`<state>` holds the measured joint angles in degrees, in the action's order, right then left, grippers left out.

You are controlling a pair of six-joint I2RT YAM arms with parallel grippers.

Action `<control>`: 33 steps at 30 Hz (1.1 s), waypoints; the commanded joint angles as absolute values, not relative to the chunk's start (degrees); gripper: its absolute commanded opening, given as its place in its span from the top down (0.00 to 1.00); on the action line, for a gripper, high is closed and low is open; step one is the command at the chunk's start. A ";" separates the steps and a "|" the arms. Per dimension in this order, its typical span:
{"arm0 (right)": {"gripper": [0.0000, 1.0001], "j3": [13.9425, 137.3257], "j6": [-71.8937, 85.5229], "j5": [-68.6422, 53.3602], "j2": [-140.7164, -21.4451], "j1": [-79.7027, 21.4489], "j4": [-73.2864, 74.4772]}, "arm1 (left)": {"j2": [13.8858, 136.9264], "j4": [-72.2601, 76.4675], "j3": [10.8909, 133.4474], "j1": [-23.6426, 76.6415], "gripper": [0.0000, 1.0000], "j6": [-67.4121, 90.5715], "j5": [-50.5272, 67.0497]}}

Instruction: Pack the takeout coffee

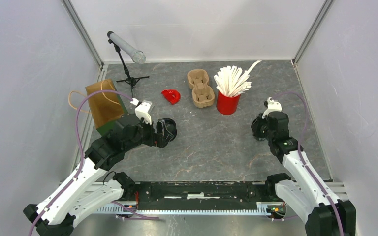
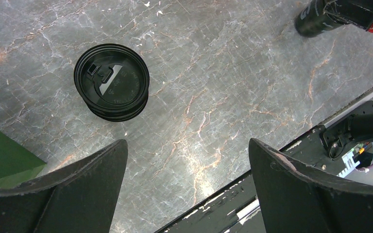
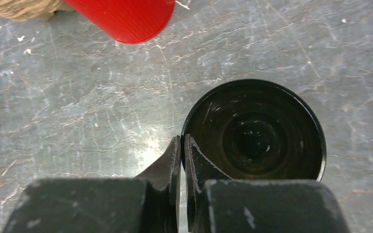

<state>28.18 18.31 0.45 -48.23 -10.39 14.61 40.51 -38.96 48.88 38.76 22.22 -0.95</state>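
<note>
Top view: the black cup (image 1: 259,133) is mostly hidden under the right gripper (image 1: 262,129), only a dark sliver shows. The black lid (image 1: 171,129) is partly covered by the left gripper (image 1: 165,132). Whether it is one lid or a stack, can't tell for sure; in the left wrist view it looks layered.

Right wrist view: the red cup (image 3: 126,17) is cut off at 12 o'clock and the cardboard carrier (image 3: 19,7) is just a scrap at 11 o'clock. The cup's open mouth (image 3: 255,131) is mostly seen, nothing readable inside.

Right gripper (image 3: 182,145): jaws nearly together, pinching the cup's rim at its 9 o'clock side, one finger outside and one inside the wall. The cup stands upright on the table (image 3: 77,107), at 5 o'clock of the red cup.

Left gripper (image 2: 187,145): jaws spread wide, holding nothing. The lid (image 2: 111,81) lies flat on the table, sip side up, at 11 o'clock from the jaws' gap, clear of both fingers (image 2: 77,194).

The carrier (image 1: 200,88) sits at 9 o'clock of the red cup (image 1: 228,103), well apart from both grippers.
</note>
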 commanded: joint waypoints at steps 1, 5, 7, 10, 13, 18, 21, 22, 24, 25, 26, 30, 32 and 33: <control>0.95 26.00 21.66 -7.00 -48.77 -10.20 9.86 | 40.47 -38.23 49.04 39.03 0.00 22.50 -0.26; 1.00 25.75 22.18 -8.45 -48.24 -10.18 8.97 | 40.68 -38.23 49.05 39.02 0.00 22.59 -0.26; 1.00 26.32 21.83 -8.06 -47.66 -10.22 9.56 | 40.67 -38.23 48.98 39.02 0.00 22.67 -0.26; 1.00 27.99 20.67 -6.96 -46.90 -10.20 11.58 | 40.78 -38.18 49.02 39.05 0.00 22.75 -0.26; 1.00 29.32 19.96 -7.01 -45.51 -10.24 12.96 | 41.28 -38.13 49.09 39.03 0.00 23.00 -0.26; 1.00 29.60 17.71 -11.52 -43.48 -10.28 13.49 | 43.50 -35.54 49.89 39.02 0.01 25.71 5.00; 1.00 30.03 14.32 -15.18 -43.26 -10.39 14.70 | 45.77 -30.56 50.32 39.11 0.05 29.86 11.08; 0.99 29.61 13.45 -15.66 -42.30 -10.52 14.52 | 46.76 -28.23 50.27 39.10 0.06 31.49 12.66; 1.00 28.61 12.21 -16.08 -40.14 -11.25 13.86 | 48.81 -24.07 50.14 39.11 0.07 33.99 15.47; 1.00 28.28 11.90 -16.48 -39.13 -12.02 13.45 | 50.18 -22.70 50.31 39.19 0.07 35.02 15.72; 1.00 27.98 11.66 -16.82 -38.05 -12.74 13.09 | 51.38 -21.47 50.60 39.28 0.08 36.17 15.82; 1.00 27.28 9.67 -15.77 -33.87 -17.09 12.08 | 57.26 -17.33 51.97 39.90 0.10 39.07 17.08; 1.00 26.66 8.12 -16.06 -32.27 -18.77 11.15 | 59.79 -14.71 52.12 40.39 0.11 40.88 17.84; 1.00 26.29 7.78 -16.83 -31.91 -19.78 10.50 | 61.22 -13.34 52.10 40.81 0.11 41.61 18.40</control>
